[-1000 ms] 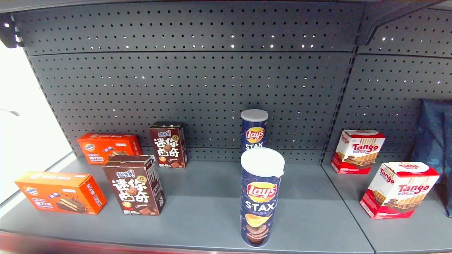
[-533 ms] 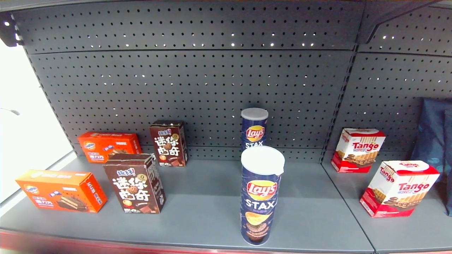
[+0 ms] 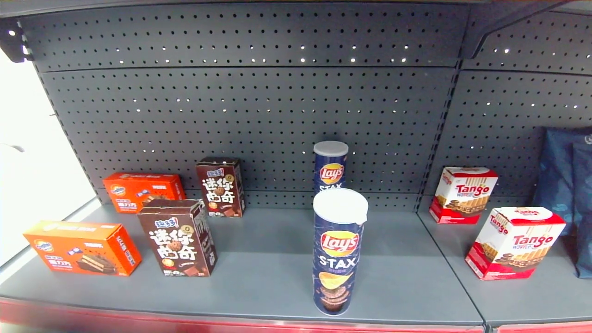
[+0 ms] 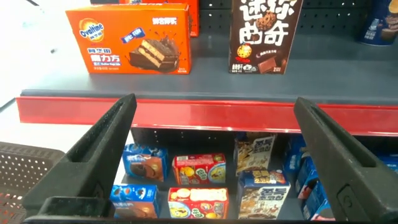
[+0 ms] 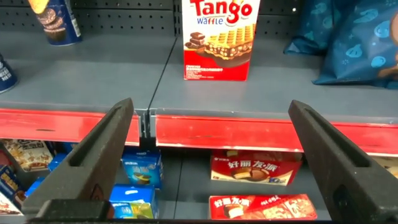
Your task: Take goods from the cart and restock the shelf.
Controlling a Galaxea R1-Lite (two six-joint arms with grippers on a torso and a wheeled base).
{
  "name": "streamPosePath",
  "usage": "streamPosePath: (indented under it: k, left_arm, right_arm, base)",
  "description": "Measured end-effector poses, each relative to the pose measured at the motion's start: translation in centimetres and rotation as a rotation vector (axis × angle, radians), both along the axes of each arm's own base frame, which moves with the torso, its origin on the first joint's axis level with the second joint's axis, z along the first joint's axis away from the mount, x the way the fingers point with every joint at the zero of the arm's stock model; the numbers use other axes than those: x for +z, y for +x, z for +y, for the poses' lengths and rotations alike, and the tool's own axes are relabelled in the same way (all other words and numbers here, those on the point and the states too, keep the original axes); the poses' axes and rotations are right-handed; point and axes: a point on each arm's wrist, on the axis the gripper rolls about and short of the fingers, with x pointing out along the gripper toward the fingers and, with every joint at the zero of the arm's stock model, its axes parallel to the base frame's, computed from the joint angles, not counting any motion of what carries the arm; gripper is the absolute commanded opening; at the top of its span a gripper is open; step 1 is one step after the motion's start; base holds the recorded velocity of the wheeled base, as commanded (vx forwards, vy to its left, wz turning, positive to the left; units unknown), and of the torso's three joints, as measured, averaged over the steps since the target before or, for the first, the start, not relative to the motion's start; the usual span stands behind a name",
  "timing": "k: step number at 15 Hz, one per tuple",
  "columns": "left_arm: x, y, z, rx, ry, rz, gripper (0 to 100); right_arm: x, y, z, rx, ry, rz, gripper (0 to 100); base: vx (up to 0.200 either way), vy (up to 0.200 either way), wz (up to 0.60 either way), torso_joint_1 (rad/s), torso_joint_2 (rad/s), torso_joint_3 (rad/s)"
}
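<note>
Orange box (image 4: 127,38) beyond left gripper (image 4: 214,99)

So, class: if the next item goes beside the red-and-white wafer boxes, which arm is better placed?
Right, probably. The right claw hangs open and empty, directly facing a wafer box; the left claw, also open, faces the orange box and brown box instead.

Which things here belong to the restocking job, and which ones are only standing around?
Job in hand:
shelf
front chip can
front brown box
front wafer box
left gripper, open and empty
right gripper, open and empty

Probably just there:
lower-shelf goods
blue bags
perforated back panel
</note>
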Motion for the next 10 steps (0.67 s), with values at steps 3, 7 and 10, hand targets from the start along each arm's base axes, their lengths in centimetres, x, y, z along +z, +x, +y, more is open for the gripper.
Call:
streamPosePath:
  k: [3, 7, 10]
  left_arm:
    - [-0.01, 0.00, 0.00, 0.000, 0.000, 0.000, 100]
    - [-0.01, 0.00, 0.00, 0.000, 0.000, 0.000, 100]
    - [0.00, 0.00, 0.00, -0.001, -0.001, 0.001, 100]
  right_arm:
    - [0.00, 0.00, 0.00, 0.000, 0.000, -0.001, 100]
    - [0.00, 0.00, 0.00, 0.000, 0.000, -0.001, 100]
    - [0.01, 0.00, 0.00, -0.001, 0.000, -0.001, 100]
  base:
    - [0.000, 0.000, 0.00, 0.000, 0.00, 0.000]
    - [0.000, 0.000, -0.30, 0.000, 0.00, 0.000]
    - [0.000, 0.000, 0.00, 0.000, 0.00, 0.000]
